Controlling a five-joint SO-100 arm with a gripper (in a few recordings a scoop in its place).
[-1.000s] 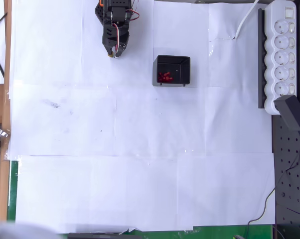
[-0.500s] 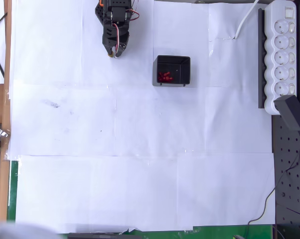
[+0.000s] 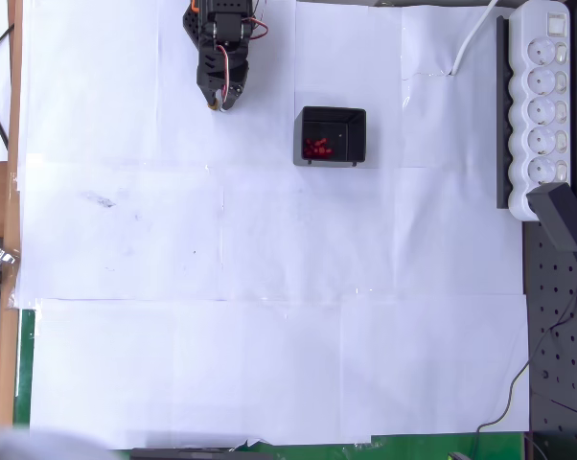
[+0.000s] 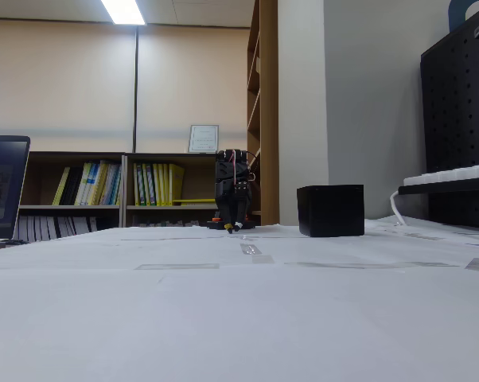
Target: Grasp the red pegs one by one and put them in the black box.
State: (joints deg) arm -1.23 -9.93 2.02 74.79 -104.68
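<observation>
- Since the red pegs [image 3: 315,148] lie bunched in the left part of the black box [image 3: 333,135] and none can be seen on the white paper [image 3: 269,287] that covers the table, the sorting looks finished or very near it, judged from the overhead view.
- While the arm sits folded at the top edge of the paper, its gripper [image 3: 217,100] points down at the sheet, well to the left of the box in the overhead view, a resting pose rather than a reach.
- Nothing red shows between the fingers, so the gripper appears empty; whether the fingers are parted or closed I cannot tell at this size.
- From the low fixed view, the gripper [image 4: 233,226] hangs just above the table, with the box [image 4: 330,210] standing apart to its right.
- Compared with the two earlier overhead pictures, nothing differs: arm, box and pegs are in the same places.
- At the right edge, the power strip [image 3: 544,105] is clear of the work.
</observation>
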